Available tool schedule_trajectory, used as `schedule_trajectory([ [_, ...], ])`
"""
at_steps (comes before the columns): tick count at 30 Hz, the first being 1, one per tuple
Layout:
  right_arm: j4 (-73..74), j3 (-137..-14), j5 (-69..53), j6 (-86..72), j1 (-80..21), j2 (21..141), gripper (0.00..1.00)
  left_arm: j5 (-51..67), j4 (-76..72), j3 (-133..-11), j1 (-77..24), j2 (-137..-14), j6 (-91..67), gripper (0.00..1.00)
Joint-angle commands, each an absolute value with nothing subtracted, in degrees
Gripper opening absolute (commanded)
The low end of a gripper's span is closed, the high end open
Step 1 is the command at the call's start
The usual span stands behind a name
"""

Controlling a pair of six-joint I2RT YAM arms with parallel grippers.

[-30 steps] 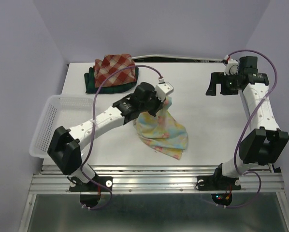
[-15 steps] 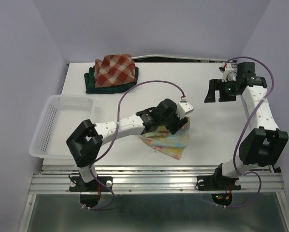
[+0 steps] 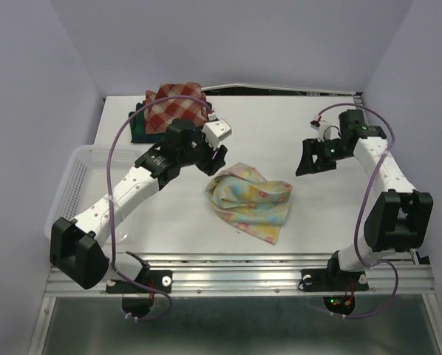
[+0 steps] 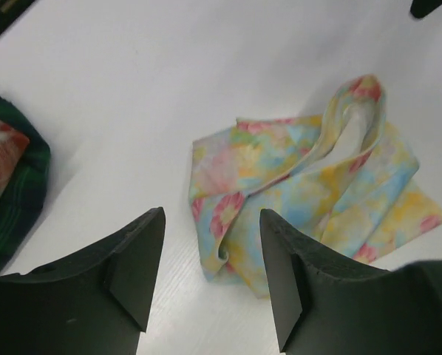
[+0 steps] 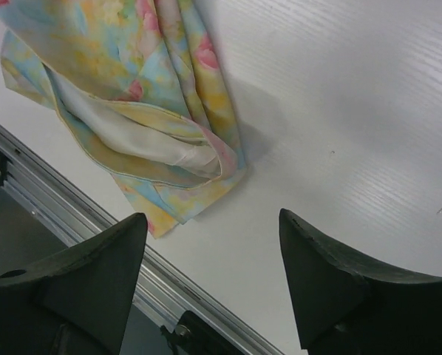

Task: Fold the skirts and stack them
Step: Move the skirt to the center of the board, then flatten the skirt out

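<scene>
The pastel floral skirt (image 3: pixel 250 201) lies loosely folded and rumpled in the middle of the table, held by nothing; it also shows in the left wrist view (image 4: pixel 310 192) and the right wrist view (image 5: pixel 125 89). At the back left, the red-and-cream plaid skirt (image 3: pixel 178 105) sits folded on the dark green plaid skirt (image 3: pixel 138 127). My left gripper (image 3: pixel 213 158) hovers open just left of the pastel skirt, its jaws (image 4: pixel 211 216) empty near the cloth's back left corner. My right gripper (image 3: pixel 315 161) hangs open and empty to the skirt's right (image 5: pixel 212 217).
A white mesh basket (image 3: pixel 67 194) stands at the table's left edge, partly behind my left arm. The metal rail (image 3: pixel 236 268) runs along the near edge. The table's back edge meets the wall behind the stack.
My left gripper opened, let the pastel skirt drop folded on the table and drew back left toward the stack. The right arm came down and inward, its jaws narrowing slightly.
</scene>
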State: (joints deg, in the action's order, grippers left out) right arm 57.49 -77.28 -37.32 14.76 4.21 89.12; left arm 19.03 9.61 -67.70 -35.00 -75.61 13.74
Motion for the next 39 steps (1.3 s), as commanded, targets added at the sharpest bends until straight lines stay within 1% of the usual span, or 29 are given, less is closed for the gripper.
schedule_trajectory([
  [1, 56.08, -74.28, -31.75, 18.19, 0.62, 88.77, 0.75, 22.76, 22.49, -63.46, -33.23, -77.61, 23.11, 0.64],
  [5, 54.85, -71.81, -31.81, 17.93, -1.58, 90.69, 0.74, 24.86, 23.38, -61.18, -29.72, -79.18, 24.43, 0.64],
  [9, 51.34, -69.53, -32.25, 16.7, -2.99, 92.81, 0.74, 26.45, 22.5, -60.29, -29.0, -81.56, 23.91, 0.65],
  [13, 48.61, -68.73, -31.73, 19.68, -3.52, 94.3, 0.74, 26.63, 21.18, -59.41, -28.74, -83.67, 25.56, 0.65],
  [18, 47.37, -67.77, -31.55, 25.74, -3.52, 94.13, 0.8, 27.07, 20.39, -60.99, -27.95, -87.36, 27.16, 0.65],
  [22, 47.73, -68.47, -33.92, 26.63, -3.52, 95.18, 0.8, 28.04, 19.25, -63.28, -27.86, -89.82, 27.07, 0.64],
  [28, 48.77, -68.03, -36.91, 30.14, -4.57, 95.63, 0.78, 27.86, 15.39, -65.48, -27.51, -93.69, 23.47, 0.57],
  [29, 49.3, -67.59, -37.18, 31.45, -4.57, 95.19, 0.78, 28.21, 14.77, -66.09, -27.42, -94.65, 23.21, 0.51],
  [30, 49.31, -67.41, -37.0, 32.07, -4.57, 94.05, 0.81, 28.39, 14.5, -66.44, -27.33, -95.09, 22.77, 0.44],
  [32, 49.48, -66.71, -36.13, 33.39, -4.57, 92.47, 0.84, 29.52, 14.24, -67.41, -27.07, -96.15, 22.24, 0.33],
  [33, 49.83, -66.62, -36.04, 34.62, -4.57, 91.68, 0.86, 30.23, 14.24, -67.76, -26.9, -96.41, 22.15, 0.23],
  [35, 49.83, -66.36, -36.12, 35.68, -4.57, 89.83, 0.87, 32.07, 14.41, -68.46, -26.63, -96.59, 22.15, 0.14],
  [36, 49.83, -66.36, -36.3, 36.9, -4.57, 89.56, 0.87, 32.6, 14.68, -68.81, -26.54, -96.68, 22.41, 0.04],
  [37, 49.92, -66.36, -36.47, 37.52, -4.57, 89.47, 0.87, 33.22, 15.46, -69.08, -26.28, -96.59, 22.59, 0.0],
  [39, 49.57, -66.53, -36.65, 37.97, -5.09, 89.91, 0.87, 35.24, 16.26, -69.78, -25.93, -96.15, 23.73, 0.0],
])
